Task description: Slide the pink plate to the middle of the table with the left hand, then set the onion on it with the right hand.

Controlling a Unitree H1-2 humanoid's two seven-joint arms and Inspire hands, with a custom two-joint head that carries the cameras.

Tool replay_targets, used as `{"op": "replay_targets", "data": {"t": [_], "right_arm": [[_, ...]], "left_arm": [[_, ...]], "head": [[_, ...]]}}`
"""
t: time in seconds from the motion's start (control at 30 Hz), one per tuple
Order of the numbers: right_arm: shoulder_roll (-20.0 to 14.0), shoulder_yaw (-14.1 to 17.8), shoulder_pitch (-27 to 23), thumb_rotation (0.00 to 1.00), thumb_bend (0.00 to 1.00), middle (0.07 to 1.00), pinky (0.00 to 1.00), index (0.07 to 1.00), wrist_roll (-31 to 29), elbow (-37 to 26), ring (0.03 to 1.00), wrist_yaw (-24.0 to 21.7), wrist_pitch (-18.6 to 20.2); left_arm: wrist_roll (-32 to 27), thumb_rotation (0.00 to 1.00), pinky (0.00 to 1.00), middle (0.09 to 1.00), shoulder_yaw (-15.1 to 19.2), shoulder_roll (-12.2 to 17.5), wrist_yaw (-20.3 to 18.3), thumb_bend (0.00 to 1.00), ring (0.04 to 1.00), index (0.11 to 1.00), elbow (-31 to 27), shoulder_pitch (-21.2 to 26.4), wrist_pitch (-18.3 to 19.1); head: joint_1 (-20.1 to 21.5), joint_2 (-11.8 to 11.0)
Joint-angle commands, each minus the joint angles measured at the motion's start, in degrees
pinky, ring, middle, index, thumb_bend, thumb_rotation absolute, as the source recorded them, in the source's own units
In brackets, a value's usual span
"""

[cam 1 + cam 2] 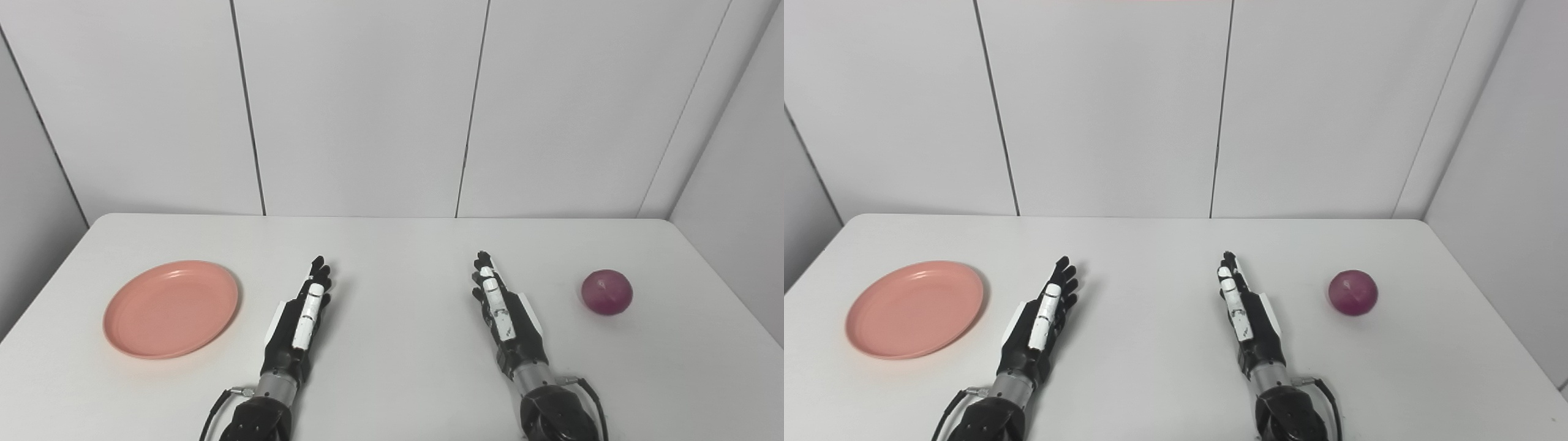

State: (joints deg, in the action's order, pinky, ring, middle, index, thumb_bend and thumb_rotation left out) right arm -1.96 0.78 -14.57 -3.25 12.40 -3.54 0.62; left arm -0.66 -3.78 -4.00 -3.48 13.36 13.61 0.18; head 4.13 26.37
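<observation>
Nothing has started, by the look of it. The plate (171, 308) sits at the frame's left on the table (392, 245), the onion (606, 292) at far right. Left hand (301, 321) and right hand (503, 312) lie empty between them, fingers straight, each nearest its own target.

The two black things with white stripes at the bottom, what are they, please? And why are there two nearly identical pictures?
They are the hands of a humanoid robot, seen from two cameras side by side on its head, so both pictures show one scene from slightly different spots. The left hand and the right hand are both open, fingers stretched forward, holding nothing. On the white table lies a round, shallow pink plate at the left, empty, and a round purple onion at the right. Neither hand touches either thing.
</observation>
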Motion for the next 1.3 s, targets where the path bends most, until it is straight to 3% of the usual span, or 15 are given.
{"op": "replay_targets", "data": {"t": [0.0,1.03,1.27], "right_arm": [[-0.32,0.23,-2.78,0.99,0.54,1.0,1.0,1.0,-0.13,-0.8,1.0,-0.12,-2.58],[0.26,0.46,-2.75,0.99,0.5,1.0,1.0,1.0,-0.75,-1.73,1.0,0.11,-2.26],[-0.32,0.43,-2.24,0.99,0.51,1.0,1.0,1.0,-0.66,-2.79,1.0,-0.18,-1.86]], "left_arm": [[-0.35,1.0,1.0,1.0,0.13,0.05,-0.13,0.58,0.998,0.995,-0.67,0.52,0.15],[-1.11,1.0,1.0,1.0,0.49,0.0,-0.41,0.58,1.0,1.0,-0.73,0.73,-0.09],[-0.66,1.0,1.0,1.0,0.12,-0.12,-0.52,0.59,1.0,1.0,-0.25,0.97,-1.04]], "head": [[-0.05,0.01],[-0.15,0.13],[-5.17,-0.77]]}}
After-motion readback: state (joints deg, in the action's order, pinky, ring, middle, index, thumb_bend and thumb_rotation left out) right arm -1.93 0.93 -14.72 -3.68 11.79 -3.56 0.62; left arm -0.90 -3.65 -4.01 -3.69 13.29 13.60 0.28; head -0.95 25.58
